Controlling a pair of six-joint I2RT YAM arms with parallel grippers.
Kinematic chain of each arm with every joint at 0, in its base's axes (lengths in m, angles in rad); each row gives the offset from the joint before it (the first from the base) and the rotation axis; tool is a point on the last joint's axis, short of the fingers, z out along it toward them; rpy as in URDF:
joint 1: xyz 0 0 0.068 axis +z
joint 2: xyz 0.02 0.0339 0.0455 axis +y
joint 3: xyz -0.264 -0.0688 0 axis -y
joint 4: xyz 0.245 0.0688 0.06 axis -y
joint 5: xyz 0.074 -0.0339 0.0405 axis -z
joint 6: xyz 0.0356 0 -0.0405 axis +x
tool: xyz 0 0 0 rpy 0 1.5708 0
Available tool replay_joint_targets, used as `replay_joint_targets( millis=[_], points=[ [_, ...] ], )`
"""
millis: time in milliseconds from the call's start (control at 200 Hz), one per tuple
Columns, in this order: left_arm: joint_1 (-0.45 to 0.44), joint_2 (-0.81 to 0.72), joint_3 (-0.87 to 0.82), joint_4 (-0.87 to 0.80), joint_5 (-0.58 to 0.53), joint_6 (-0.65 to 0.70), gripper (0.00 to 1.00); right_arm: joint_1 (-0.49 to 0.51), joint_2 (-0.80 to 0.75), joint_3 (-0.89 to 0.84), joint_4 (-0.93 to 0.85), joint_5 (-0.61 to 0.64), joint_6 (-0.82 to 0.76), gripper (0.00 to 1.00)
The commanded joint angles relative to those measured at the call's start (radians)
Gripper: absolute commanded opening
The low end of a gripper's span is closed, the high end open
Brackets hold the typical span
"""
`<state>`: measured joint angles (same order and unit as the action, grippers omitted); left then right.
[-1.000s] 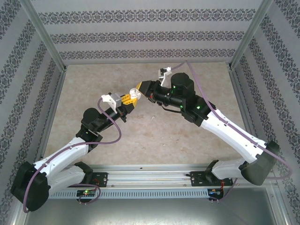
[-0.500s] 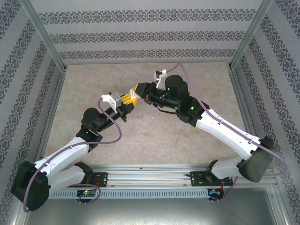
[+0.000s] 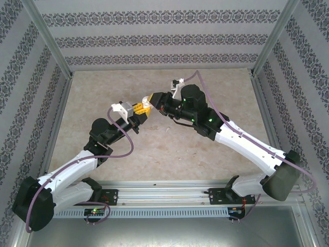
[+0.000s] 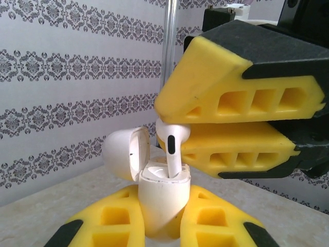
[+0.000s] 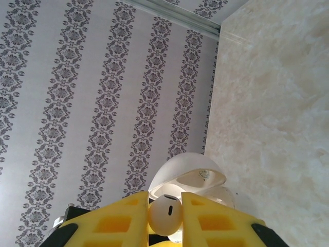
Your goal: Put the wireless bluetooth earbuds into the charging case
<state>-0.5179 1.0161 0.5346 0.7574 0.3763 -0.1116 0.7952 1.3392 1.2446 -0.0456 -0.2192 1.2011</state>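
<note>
- I see the charging case [image 4: 162,198] held upright, its lid [image 4: 125,153] swung open to one side.
- The left pincer [image 4: 162,224] is clamped on the lower body of the case, one yellow finger on each side, and holds it above the tabletop [image 3: 169,149].
- One white earbud [image 4: 173,144] stands with its stem down inside the mouth of the case and its head above the rim.
- I cannot tell whether the other socket in the case is filled.
- The right pincer [image 5: 164,218] is closed on the earbud's head, directly over the case.
- From overhead, both pincers meet tip to tip over the middle of the tabletop.
- A patterned wall [image 4: 77,77] and a metal post [image 4: 169,41] stand behind the case, well apart from it.
</note>
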Motion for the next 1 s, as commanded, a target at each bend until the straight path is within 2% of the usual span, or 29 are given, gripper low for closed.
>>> replay_joint_targets(
  millis=[0,250,585,994],
  points=[
    [-0.012,-0.01,0.035,0.082,-0.003,0.004,0.0,0.008,-0.026,-0.009,-0.039,0.045,-0.029,0.2],
    [-0.013,-0.01,0.043,0.078,0.002,0.001,0.0,0.009,-0.025,-0.002,-0.091,0.049,-0.048,0.29],
    [-0.012,-0.015,0.043,0.074,0.006,-0.004,0.0,0.02,-0.004,0.06,-0.161,0.05,-0.102,0.31],
    [-0.012,-0.024,0.036,0.062,0.009,-0.005,0.0,0.03,0.038,0.192,-0.318,0.059,-0.209,0.39]
  ],
)
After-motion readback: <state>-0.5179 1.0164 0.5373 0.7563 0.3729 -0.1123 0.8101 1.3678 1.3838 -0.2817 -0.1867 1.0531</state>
